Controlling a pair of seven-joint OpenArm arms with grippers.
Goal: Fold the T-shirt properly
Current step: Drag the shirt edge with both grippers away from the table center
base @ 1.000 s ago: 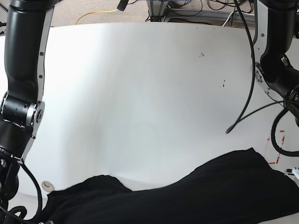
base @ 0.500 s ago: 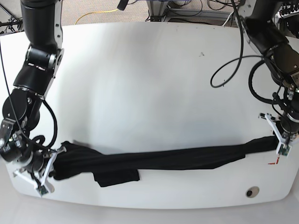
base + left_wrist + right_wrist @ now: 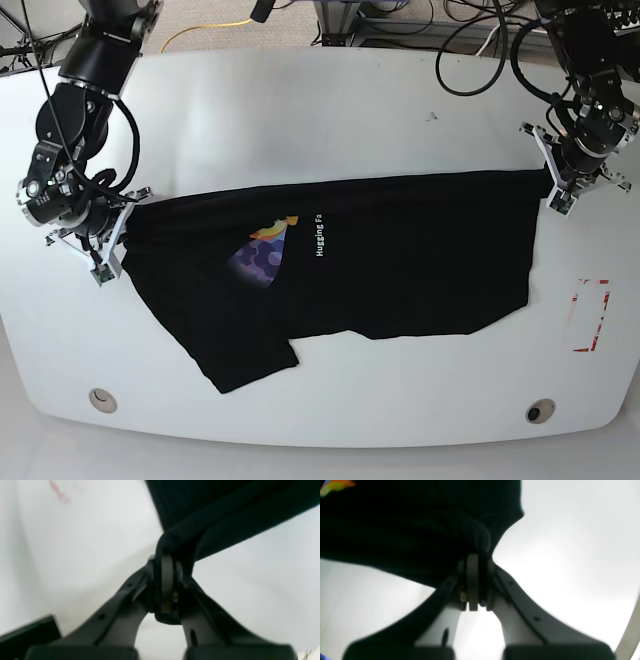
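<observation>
Since the earlier frame, T-shirt (image 3: 380, 255) drawn out flat mid-table (image 3: 330, 110). Left pincer (image 3: 560, 180) and right pincer (image 3: 112, 240) each pinch an end. Risk: uneven tension bunches the sleeve below the logo.

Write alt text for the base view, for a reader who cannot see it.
A black T-shirt lies spread across a white table, held at its upper corners by two robot arms. The right gripper pinches it at the picture's left, the left gripper at the picture's right. One sleeve points toward the near edge.
</observation>
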